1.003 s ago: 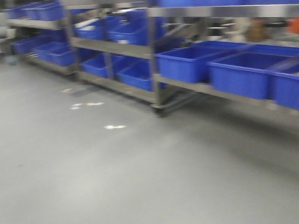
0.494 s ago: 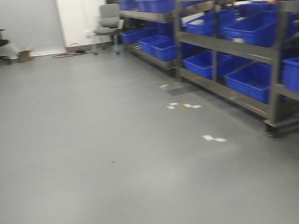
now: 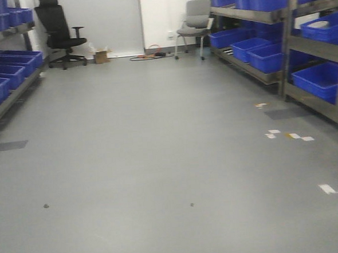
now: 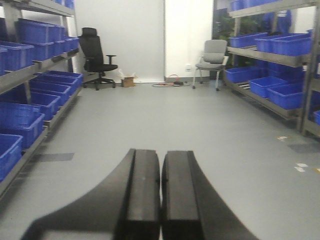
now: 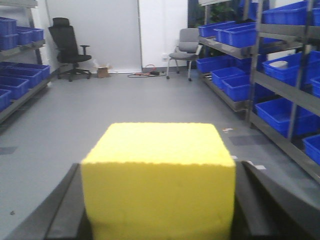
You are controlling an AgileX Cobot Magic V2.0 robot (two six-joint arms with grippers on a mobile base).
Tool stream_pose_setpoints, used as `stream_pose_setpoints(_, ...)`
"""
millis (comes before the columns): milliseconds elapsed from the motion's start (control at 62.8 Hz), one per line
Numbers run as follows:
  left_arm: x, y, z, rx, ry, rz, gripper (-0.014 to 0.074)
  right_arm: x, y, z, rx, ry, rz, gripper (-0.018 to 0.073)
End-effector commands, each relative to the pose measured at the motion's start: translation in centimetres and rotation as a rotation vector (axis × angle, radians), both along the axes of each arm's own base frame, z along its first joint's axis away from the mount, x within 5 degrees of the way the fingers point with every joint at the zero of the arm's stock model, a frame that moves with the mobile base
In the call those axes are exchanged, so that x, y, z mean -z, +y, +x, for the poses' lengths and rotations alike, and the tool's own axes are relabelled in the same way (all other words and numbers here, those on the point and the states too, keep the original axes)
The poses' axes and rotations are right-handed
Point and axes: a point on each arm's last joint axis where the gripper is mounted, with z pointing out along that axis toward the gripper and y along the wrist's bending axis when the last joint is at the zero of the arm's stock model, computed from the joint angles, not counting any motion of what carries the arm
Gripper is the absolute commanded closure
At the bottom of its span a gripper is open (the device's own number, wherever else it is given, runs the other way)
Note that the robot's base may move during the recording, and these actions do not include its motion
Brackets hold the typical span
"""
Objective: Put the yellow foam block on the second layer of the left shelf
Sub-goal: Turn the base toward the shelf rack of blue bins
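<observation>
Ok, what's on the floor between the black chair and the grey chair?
In the front view, a small cardboard box sits near the black chair, and cables lie nearer the grey chair.

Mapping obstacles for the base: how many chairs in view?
2: black office chair far left, grey chair far right beside the shelf rack, both at the back. More could be hidden.

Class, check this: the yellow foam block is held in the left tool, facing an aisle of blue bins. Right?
No: the right tool holds the yellow foam block, per the right wrist view; the left tool is shut, empty. The blue bins are there.
</observation>
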Motion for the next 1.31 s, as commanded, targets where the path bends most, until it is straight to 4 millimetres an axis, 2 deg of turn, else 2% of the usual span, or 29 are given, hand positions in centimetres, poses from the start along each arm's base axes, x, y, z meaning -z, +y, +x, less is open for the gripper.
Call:
stream_pose_setpoints(0,0.07,-0.02,-0.11,0.006,-0.072,-0.009,0.0472,-1.72,-0.07,-0.16,0.011,-0.112,-0.001,0.0055)
stream_pose_setpoints(1290,0.07,-0.02,-0.11,0.006,-0.072,-0.009,0.0472,-1.72,-0.07,-0.16,0.011,-0.112,-0.001,0.0055)
